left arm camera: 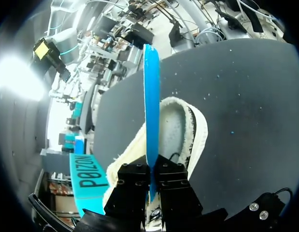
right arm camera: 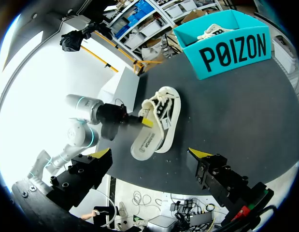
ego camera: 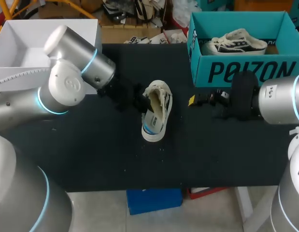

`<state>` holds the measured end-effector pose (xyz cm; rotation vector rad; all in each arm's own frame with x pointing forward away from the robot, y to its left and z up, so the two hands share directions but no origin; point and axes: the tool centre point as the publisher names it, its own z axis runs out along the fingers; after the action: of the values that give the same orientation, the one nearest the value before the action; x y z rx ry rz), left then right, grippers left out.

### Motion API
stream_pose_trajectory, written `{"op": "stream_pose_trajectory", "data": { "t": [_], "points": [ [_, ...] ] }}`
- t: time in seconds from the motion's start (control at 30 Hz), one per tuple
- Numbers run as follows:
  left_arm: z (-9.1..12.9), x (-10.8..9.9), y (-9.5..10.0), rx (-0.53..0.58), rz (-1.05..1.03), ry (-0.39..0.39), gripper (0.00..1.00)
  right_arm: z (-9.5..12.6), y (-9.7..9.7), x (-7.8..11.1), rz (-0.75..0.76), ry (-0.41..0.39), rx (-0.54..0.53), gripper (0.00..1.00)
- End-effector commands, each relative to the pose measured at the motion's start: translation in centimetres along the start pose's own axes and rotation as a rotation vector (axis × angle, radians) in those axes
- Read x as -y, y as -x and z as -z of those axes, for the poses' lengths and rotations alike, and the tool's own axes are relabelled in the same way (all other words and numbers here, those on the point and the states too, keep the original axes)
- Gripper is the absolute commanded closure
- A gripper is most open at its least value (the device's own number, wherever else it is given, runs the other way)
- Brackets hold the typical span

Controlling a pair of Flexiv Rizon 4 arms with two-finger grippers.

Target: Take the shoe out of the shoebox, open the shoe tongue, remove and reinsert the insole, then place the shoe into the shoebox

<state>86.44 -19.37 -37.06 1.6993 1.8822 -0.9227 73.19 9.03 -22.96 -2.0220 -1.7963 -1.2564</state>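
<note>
Evidently the insole step is in hand: the left gripper (left arm camera: 151, 181) pinches the thin blue-backed insole (left arm camera: 150, 96), partly out of the cream canvas shoe (ego camera: 156, 111) lying mid-table. The right gripper (right arm camera: 150, 155) gapes empty. Next, I judge, the insole needs guiding steadily along the shoe's opening.

Overhead rear head view; low wrist views; shoe (ego camera: 158, 108) in all.

A matte black bench (ego camera: 91, 154) is spreading across the whole scene, showing scattered pale specks on its surface and catching soft, even light.
</note>
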Motion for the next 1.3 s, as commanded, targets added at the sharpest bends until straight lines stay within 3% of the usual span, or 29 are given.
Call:
{"op": "stream_pose_trajectory", "data": {
  "t": [0.03,0.1,0.13,0.3,0.63,0.73,0.77,0.8,1.3],
  "points": [
    [-0.5,-0.2,0.3,-0.008,0.002,0.006,1.00,-0.1,-0.1,0.0,-0.001,0.000,0.002,0.00],
    [-0.5,0.0,0.4,-0.006,0.001,0.004,1.00,-0.1,-0.1,0.0,-0.001,0.000,0.002,0.00],
    [-0.5,0.2,0.6,-0.005,0.000,0.004,0.62,-0.1,-0.1,0.0,-0.001,0.000,0.002,0.00],
    [0.0,1.5,0.8,0.008,-0.014,-0.012,0.51,-0.1,-0.1,0.0,-0.001,0.000,0.002,0.00],
    [0.8,4.2,1.0,0.024,-0.048,-0.054,0.60,-0.1,-0.1,0.0,-0.001,0.000,0.002,0.00],
    [0.6,5.0,1.1,0.013,-0.063,-0.081,0.70,-0.1,-0.1,0.0,-0.001,0.000,0.002,0.00],
    [0.5,5.2,1.1,0.004,-0.066,-0.097,0.80,-0.1,-0.1,0.0,-0.001,0.000,0.002,0.00],
    [0.4,5.4,1.0,-0.013,-0.064,-0.118,1.00,-0.1,-0.1,0.0,-0.001,0.000,0.002,0.00],
    [-0.2,5.6,0.4,-0.022,-0.070,-0.144,1.00,-0.1,-0.1,0.0,-0.001,0.000,0.002,0.00]
  ]
}}
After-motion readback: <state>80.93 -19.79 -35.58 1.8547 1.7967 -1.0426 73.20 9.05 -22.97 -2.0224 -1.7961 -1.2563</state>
